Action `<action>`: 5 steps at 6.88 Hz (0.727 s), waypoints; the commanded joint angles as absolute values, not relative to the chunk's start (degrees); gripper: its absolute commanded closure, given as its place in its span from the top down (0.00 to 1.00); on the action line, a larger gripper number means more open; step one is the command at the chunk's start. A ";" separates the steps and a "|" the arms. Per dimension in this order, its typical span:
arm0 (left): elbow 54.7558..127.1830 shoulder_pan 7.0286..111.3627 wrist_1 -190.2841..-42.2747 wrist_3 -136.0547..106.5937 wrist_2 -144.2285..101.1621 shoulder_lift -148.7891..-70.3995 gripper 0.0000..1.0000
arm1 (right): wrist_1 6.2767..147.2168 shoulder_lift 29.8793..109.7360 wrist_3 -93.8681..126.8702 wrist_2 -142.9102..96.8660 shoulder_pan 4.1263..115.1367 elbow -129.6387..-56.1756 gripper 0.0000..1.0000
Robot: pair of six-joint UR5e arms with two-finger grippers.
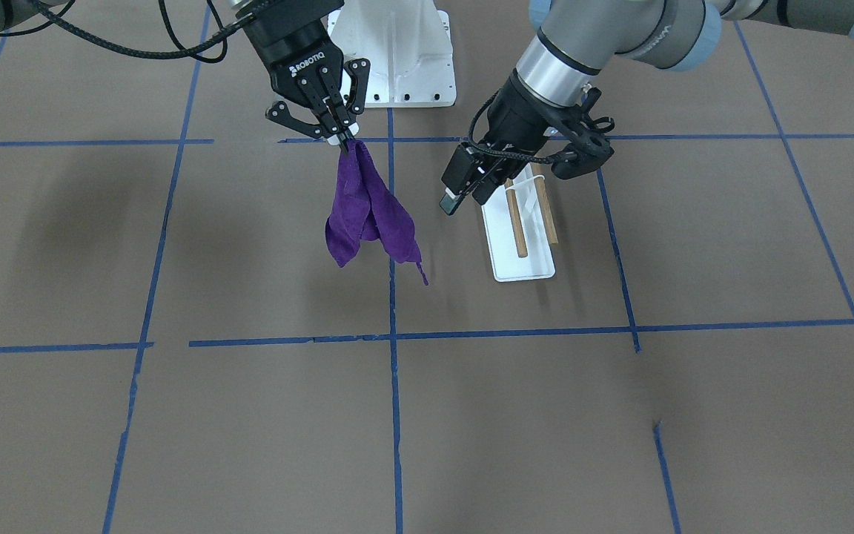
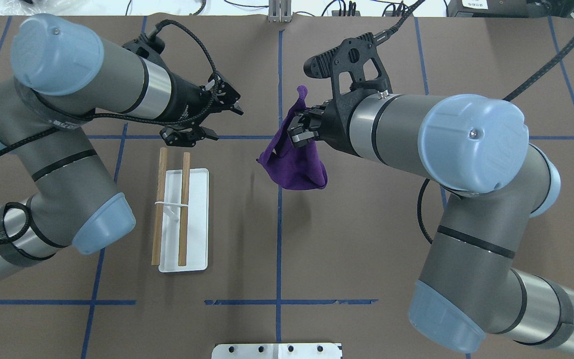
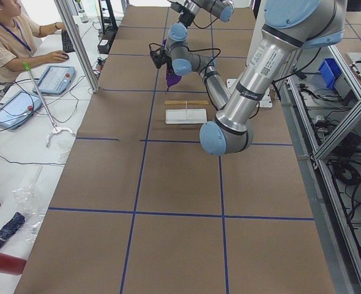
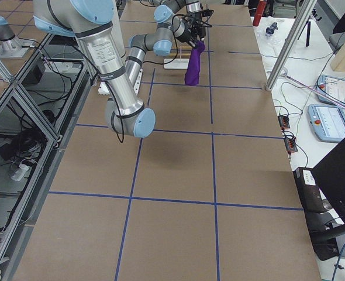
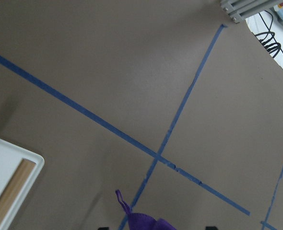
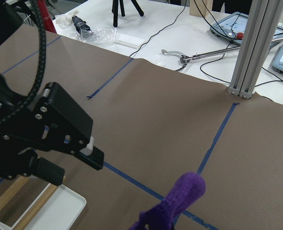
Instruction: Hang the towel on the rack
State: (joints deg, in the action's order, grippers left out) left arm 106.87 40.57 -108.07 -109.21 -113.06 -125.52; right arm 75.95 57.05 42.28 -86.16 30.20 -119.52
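Note:
My right gripper (image 1: pixel 345 139) is shut on the top of a purple towel (image 1: pixel 368 211), which hangs bunched in the air over the table's middle line; both also show in the overhead view, gripper (image 2: pixel 298 132) and towel (image 2: pixel 294 167). The rack (image 2: pixel 195 219), a flat white base with two parallel wooden dowels (image 2: pixel 184 209), stands to the towel's left, apart from it. My left gripper (image 2: pixel 223 121) is open and empty, hovering just beyond the rack's far end (image 1: pixel 520 241). The left wrist view shows the towel's tip (image 5: pixel 132 216) and a corner of the rack (image 5: pixel 14 184).
A large white bolted pedestal (image 1: pixel 397 59) stands at the robot's side of the table, between the arms. Blue tape lines (image 1: pixel 394 337) cross the brown tabletop. An operator (image 3: pixel 9 37) sits at a side desk with tablets, beyond the table's edge.

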 commanded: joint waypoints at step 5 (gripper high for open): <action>101.34 38.94 -104.33 -115.05 -113.03 -134.65 0.71 | 75.94 56.43 42.19 -82.62 26.55 -122.16 0.00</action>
State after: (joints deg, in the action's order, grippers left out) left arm 101.79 38.95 -104.35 -115.02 -113.05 -134.47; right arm 75.94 56.46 42.26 -83.19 27.37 -121.29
